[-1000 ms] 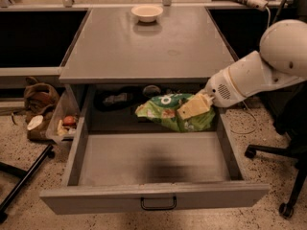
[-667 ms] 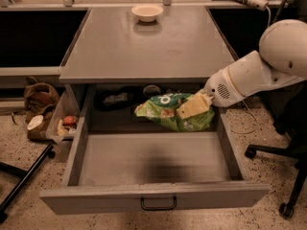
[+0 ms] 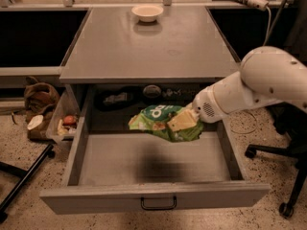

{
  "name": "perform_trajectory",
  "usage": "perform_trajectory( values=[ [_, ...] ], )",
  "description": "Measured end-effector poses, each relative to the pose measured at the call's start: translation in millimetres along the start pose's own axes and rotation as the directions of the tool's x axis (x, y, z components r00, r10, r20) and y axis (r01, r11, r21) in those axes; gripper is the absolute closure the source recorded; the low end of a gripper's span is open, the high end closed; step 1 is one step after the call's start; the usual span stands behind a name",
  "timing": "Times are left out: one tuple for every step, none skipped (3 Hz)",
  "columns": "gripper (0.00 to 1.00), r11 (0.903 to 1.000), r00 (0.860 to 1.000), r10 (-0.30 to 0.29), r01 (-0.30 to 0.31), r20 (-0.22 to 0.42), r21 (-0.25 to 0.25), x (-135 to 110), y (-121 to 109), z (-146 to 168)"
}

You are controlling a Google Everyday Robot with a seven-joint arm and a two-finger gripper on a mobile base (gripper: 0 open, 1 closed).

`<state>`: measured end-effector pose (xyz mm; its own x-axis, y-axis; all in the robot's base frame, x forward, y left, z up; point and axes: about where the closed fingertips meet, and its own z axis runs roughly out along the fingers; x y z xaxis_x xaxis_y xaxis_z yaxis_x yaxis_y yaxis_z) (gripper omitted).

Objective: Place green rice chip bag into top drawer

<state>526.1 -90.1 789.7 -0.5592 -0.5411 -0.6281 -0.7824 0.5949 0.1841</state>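
Note:
The green rice chip bag (image 3: 156, 120), crinkly with a white round logo, hangs over the back part of the open top drawer (image 3: 153, 159). My gripper (image 3: 183, 120) reaches in from the right on a white arm and is shut on the bag's right end, with a yellowish finger (image 3: 178, 121) lying across it. The bag sits just above the drawer's flat grey bottom and casts a shadow on it. The drawer is pulled far out, and its dark handle (image 3: 158, 203) is at the front centre.
A grey table top (image 3: 148, 42) above the drawer carries a small white bowl (image 3: 147, 12). Dark items (image 3: 115, 98) lie on the shelf behind the drawer. A brown bag (image 3: 38, 99) and a bin of clutter (image 3: 62, 123) stand on the floor at left. Chair wheels (image 3: 285, 207) are at right.
My gripper has moved the bag a little down and to the left, closer to the drawer's bottom. The drawer has not moved.

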Motion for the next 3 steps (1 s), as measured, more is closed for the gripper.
perform_trajectory(
  values=[
    [1.0, 0.9995, 1.0, -0.006, 0.006, -0.004, 0.032, 21.6, 6.8, 49.4],
    [1.0, 0.9996, 0.999, 0.01, -0.009, -0.035, 0.027, 49.5, 14.2, 86.7],
    [1.0, 0.9987, 0.992, -0.041, 0.037, -0.115, -0.035, 75.6, 33.9, 121.4]
  ],
)
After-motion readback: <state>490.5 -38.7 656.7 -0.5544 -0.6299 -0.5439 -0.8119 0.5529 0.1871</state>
